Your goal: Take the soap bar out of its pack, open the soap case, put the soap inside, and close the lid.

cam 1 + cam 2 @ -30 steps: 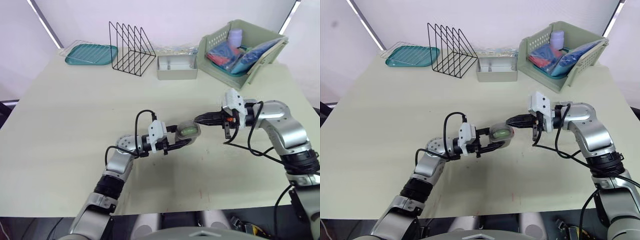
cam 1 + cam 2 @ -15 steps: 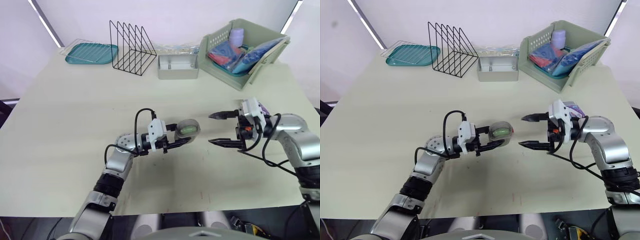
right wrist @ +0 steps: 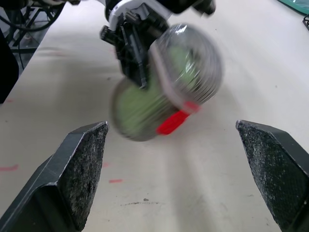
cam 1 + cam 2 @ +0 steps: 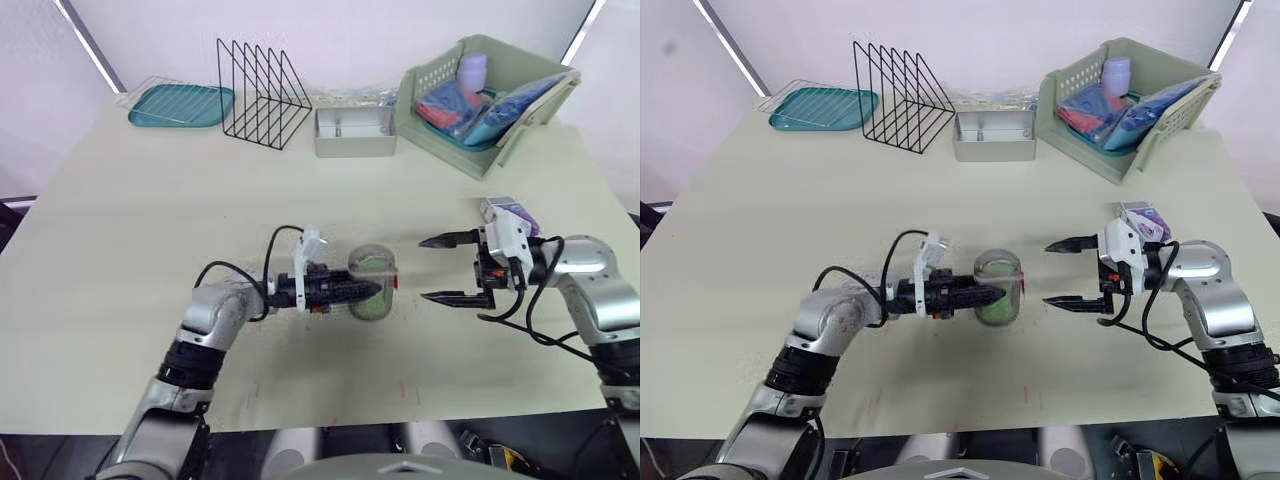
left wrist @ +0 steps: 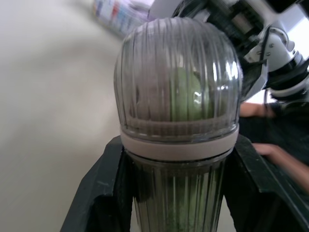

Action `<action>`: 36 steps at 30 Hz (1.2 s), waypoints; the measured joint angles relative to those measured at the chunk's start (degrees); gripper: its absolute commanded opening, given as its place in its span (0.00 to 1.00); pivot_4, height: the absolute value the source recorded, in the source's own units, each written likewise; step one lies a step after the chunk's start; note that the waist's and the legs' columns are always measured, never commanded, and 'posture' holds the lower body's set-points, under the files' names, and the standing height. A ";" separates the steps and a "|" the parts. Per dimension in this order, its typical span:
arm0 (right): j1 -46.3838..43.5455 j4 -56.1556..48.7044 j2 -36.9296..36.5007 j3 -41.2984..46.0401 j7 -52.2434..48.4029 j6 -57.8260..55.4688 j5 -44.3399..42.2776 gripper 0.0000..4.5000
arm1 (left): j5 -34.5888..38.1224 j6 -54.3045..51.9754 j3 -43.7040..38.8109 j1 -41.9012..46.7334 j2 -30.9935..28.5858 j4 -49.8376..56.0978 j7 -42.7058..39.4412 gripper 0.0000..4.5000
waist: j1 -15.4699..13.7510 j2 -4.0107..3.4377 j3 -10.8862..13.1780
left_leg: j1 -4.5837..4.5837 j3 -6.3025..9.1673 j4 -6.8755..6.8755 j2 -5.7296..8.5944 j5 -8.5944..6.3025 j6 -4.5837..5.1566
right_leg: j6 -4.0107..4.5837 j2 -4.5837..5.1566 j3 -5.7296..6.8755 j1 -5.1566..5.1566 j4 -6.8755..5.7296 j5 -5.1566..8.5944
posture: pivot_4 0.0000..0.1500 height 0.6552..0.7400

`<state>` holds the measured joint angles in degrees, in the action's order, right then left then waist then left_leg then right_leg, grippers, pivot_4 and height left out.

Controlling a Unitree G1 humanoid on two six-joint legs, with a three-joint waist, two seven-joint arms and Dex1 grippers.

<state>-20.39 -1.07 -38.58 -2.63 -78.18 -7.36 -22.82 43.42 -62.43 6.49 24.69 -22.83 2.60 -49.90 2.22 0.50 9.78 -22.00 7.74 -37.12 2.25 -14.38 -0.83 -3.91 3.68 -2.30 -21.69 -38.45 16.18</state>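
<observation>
The soap case (image 4: 372,283) is a clear ribbed oval shell with a green soap bar inside and a red tab on its side. Its domed lid (image 5: 178,72) sits down on the lower half. My left gripper (image 4: 362,291) is shut on the case, one black finger on each side (image 5: 104,188), holding it on its side at the table's middle, low over the surface. My right gripper (image 4: 426,268) stands open just right of the case, apart from it, with wide-spread fingers (image 3: 82,169). The purple soap pack (image 4: 510,212) lies behind my right wrist.
A green basket (image 4: 520,125) with blue and red packs stands at the back right. A grey metal box (image 4: 355,148), a black wire rack (image 4: 262,95) and a teal tray (image 4: 180,105) line the far edge.
My right gripper, shut against the case's end a second ago, has drawn back to the right and opened. My left arm has turned the case.
</observation>
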 measured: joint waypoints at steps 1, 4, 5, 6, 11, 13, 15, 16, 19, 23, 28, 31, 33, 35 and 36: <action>0.30 -0.04 0.39 -0.13 0.30 0.11 0.13 0.98 | 1.09 -5.40 -1.92 1.82 1.64 -1.28 3.10 0.42 | -0.25 0.01 0.00 | -0.01 0.06 -0.04 0.02 0.00 0.00 | 0.00 0.00 0.06 0.01 0.00 0.00 | 1.00 1.00; 1.11 -0.17 0.82 -0.79 1.14 0.23 0.24 0.98 | 2.24 -16.17 -7.40 5.65 6.25 -5.84 10.24 0.42 | -0.42 0.00 0.00 | 0.00 0.07 -0.08 0.10 0.00 -0.01 | -0.01 0.02 0.06 0.06 0.00 0.00 | 1.00 1.00; 1.29 -0.17 0.83 -0.90 1.21 0.23 0.37 0.98 | 2.36 -18.93 -9.27 6.81 7.71 -7.60 12.36 0.42 | -0.46 0.00 0.00 | 0.00 0.09 -0.09 0.12 0.01 -0.02 | -0.01 0.03 0.07 0.07 0.00 0.00 | 1.00 1.00; 1.43 -0.16 0.81 -0.88 1.35 0.23 0.42 0.98 | 2.25 -21.73 -11.60 8.14 9.34 -9.68 14.52 0.42 | -0.57 0.00 0.00 | 0.01 0.09 -0.10 0.12 0.03 -0.05 | -0.02 0.04 0.07 0.09 0.00 -0.01 | 1.00 1.00; 1.39 -0.22 1.21 -1.06 2.32 0.63 0.64 0.98 | 1.03 -28.70 -18.21 14.20 13.30 -19.27 20.67 0.42 | -1.23 0.04 -0.02 | 0.02 0.02 -0.11 0.14 0.13 -0.23 | -0.09 0.04 0.07 0.11 0.02 -0.05 | 1.00 1.00; 1.38 -0.21 1.54 -1.26 2.43 0.94 0.82 0.98 | 0.80 -28.82 -17.73 15.70 13.06 -21.56 20.72 0.42 | -1.32 0.05 -0.03 | 0.03 -0.04 -0.11 0.14 0.14 -0.27 | -0.09 0.04 0.06 0.12 0.03 -0.05 | 1.00 1.00; 1.37 -0.20 1.78 -1.61 2.50 1.20 0.92 0.98 | 0.74 -28.62 -16.42 16.84 12.54 -22.53 20.64 0.42 | -1.36 0.07 -0.06 | 0.05 -0.08 -0.11 0.14 0.15 -0.28 | -0.10 0.05 0.04 0.14 0.03 -0.06 | 1.00 1.00; 1.34 -0.18 1.86 -1.71 2.60 1.22 1.01 1.00 | 0.75 -28.09 -15.11 17.36 11.87 -23.00 19.91 0.53 | -1.34 0.09 -0.07 | 0.06 -0.10 -0.10 0.13 0.15 -0.29 | -0.10 0.05 0.03 0.14 0.03 -0.06 | 1.00 1.00; 0.96 -0.01 2.07 -1.94 2.90 1.22 1.13 1.00 | 0.44 -25.37 -10.32 18.12 9.17 -22.80 17.04 0.80 | -1.14 0.16 -0.13 | 0.11 -0.15 -0.06 0.06 0.20 -0.37 | -0.10 0.01 -0.01 0.13 0.03 -0.07 | 1.00 1.00; 0.59 1.12 2.18 -1.94 3.44 0.82 1.12 1.00 | 0.58 -23.15 -6.62 19.00 6.43 -21.61 12.70 0.99 | -0.74 0.12 -0.27 | 0.27 -0.24 0.07 0.02 0.25 -0.45 | -0.10 -0.02 -0.04 0.16 0.03 -0.07 | 1.00 1.00; 0.18 1.67 2.46 -1.96 3.56 0.40 1.16 1.00 | 0.43 -18.00 -1.26 17.02 1.31 -17.16 8.68 0.99 | 0.40 0.11 -0.26 | 0.28 -0.22 0.19 -0.16 0.25 -0.45 | -0.08 -0.14 -0.13 0.09 0.02 -0.07 | 1.00 1.00; -0.01 2.34 2.60 -1.95 3.95 0.20 1.36 1.00 | -0.80 -12.38 2.13 14.57 -3.84 -12.36 5.44 0.99 | 0.81 0.11 -0.26 | 0.33 -0.27 0.35 -0.31 0.24 -0.44 | -0.01 -0.28 -0.27 0.00 0.03 -0.11 | 1.00 1.00; -0.20 2.62 2.62 -1.81 4.84 -0.17 1.36 1.00 | -3.53 -5.64 3.91 12.36 -7.78 -9.03 3.35 0.99 | 1.19 0.10 -0.25 | 0.37 -0.33 0.42 -0.42 0.25 -0.45 | 0.04 -0.36 -0.35 -0.02 0.05 -0.14 | 1.00 1.00; -0.12 3.48 2.54 -1.30 5.74 -0.58 1.36 1.00 | -8.61 6.09 4.56 9.00 -12.50 -6.05 0.80 0.99 | 1.23 0.09 -0.24 | 0.37 -0.36 0.58 -0.50 0.26 -0.48 | 0.17 -0.43 -0.36 -0.04 0.20 -0.21 | 1.00 1.00; 0.10 3.67 2.43 -1.06 6.15 -0.66 1.36 1.00 | -11.05 11.07 4.49 7.43 -14.57 -4.77 -0.30 0.99 | 1.11 0.08 -0.24 | 0.34 -0.33 0.64 -0.54 0.28 -0.50 | 0.24 -0.47 -0.35 -0.05 0.35 -0.26 | 1.00 1.00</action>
<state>-20.29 2.60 -36.15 -3.69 -72.03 -8.02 -21.47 32.36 -51.36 10.98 32.12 -37.40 -2.17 -50.21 3.33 0.59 9.55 -21.66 7.41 -36.48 1.70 -14.10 -1.33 -3.67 3.21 -2.65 -21.73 -38.10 15.93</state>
